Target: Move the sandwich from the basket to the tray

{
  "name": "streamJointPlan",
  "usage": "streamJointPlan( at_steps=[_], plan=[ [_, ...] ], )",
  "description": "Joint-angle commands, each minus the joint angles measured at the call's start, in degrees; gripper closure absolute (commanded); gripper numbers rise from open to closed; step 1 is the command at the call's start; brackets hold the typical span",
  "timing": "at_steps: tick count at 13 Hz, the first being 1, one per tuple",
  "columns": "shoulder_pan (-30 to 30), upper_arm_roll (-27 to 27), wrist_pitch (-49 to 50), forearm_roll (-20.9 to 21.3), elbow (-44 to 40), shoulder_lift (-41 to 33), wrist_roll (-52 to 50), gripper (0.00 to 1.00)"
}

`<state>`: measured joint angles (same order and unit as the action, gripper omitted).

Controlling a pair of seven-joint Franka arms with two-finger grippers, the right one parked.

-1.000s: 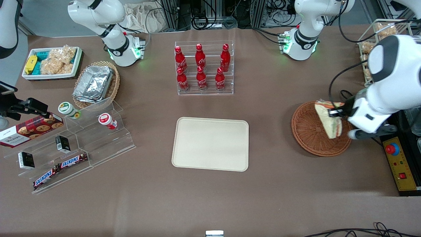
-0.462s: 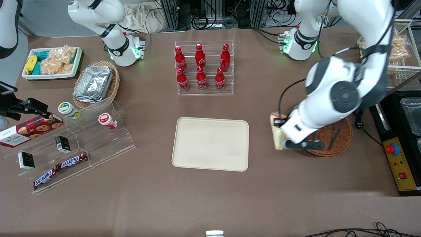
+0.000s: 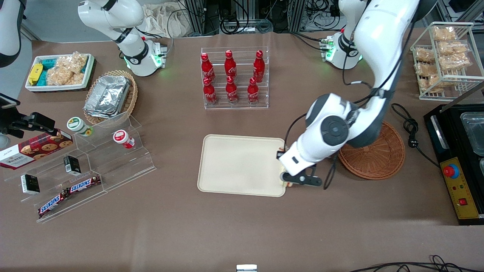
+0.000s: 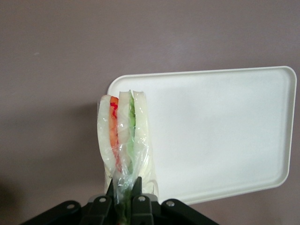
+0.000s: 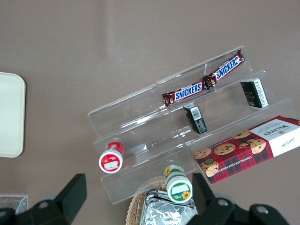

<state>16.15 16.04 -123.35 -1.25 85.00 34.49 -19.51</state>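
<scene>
The sandwich (image 4: 123, 136), a clear-wrapped wedge of white bread with orange-red and green layers, hangs edge-on from my left gripper (image 4: 123, 187), which is shut on its wrapped end. It is held above the rim of the cream tray (image 4: 220, 131) at the end nearest the working arm. In the front view the gripper (image 3: 286, 180) sits over that tray (image 3: 238, 166) edge, and the wrist hides nearly all of the sandwich. The round reddish-brown basket (image 3: 378, 158) lies beside the tray toward the working arm's end, with nothing showing in its visible part.
A clear rack of red bottles (image 3: 234, 77) stands farther from the camera than the tray. A stepped acrylic shelf (image 3: 87, 166) with snacks, a foil-container basket (image 3: 109, 96) and a white bin (image 3: 60, 71) lie toward the parked arm's end. A wire snack rack (image 3: 442, 56) and control box (image 3: 457, 185) flank the basket.
My gripper has carried the sandwich out of the basket and sideways across the table to the tray's near edge. The basket now stands uncovered.
</scene>
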Motion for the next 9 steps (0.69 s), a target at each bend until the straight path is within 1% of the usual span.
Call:
streamJointPlan(
  at_steps=[1, 5, 7, 8, 9],
  plan=[
    [1.8, -0.6, -1.3, 1.5, -2.1, 3.2, -0.9, 1.0],
    [2.4, -0.6, -1.2, 1.5, -0.8, 5.8, -0.9, 1.0],
    [2.5, -0.6, -1.2, 1.5, -0.8, 7.0, -1.1, 0.92],
    [2.5, -0.6, -1.3, 1.5, -0.8, 7.5, -1.6, 0.85],
    [2.6, -0.6, -1.4, 1.5, -0.8, 7.6, -1.8, 0.81]
  ],
)
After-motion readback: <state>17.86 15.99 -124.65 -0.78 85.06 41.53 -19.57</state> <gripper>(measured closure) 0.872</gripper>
